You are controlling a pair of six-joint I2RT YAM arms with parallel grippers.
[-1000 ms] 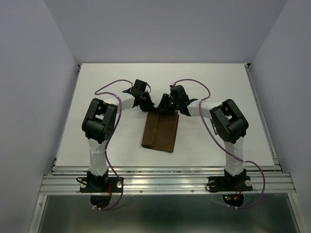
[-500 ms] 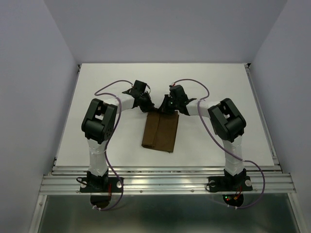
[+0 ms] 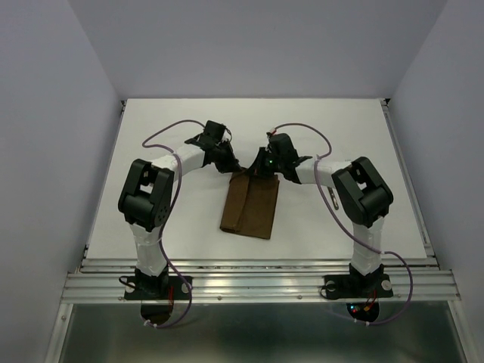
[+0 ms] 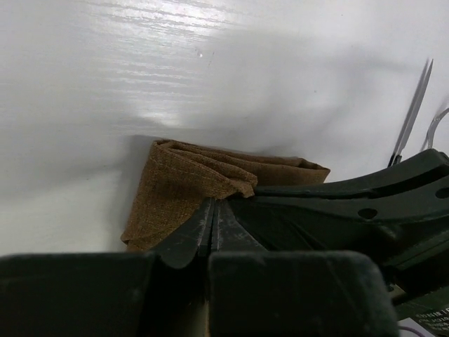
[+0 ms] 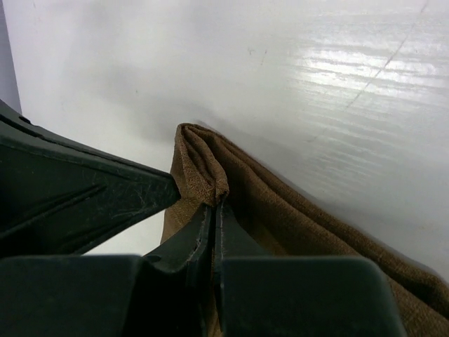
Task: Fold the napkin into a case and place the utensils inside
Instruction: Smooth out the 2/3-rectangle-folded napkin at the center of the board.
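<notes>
Since its far edge apparently needs lifting for another fold, napkin point(image 3: 249, 206), folded strip at table point(image 3: 151, 219) centre, is pinched at twelve o'clock by left gripper point(image 3: 233, 168) and right gripper point(image 3: 255, 172), both clamped on cloth.

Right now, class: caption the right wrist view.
Right gripper shut on a bunched corner of the brown napkin, white table behind.

The right jaws have closed on the far edge of the napkin point(image 3: 249, 206). The elbow of the left arm point(image 3: 144, 198) has swung outward toward the left side of the tabletop point(image 3: 189, 231).
</notes>
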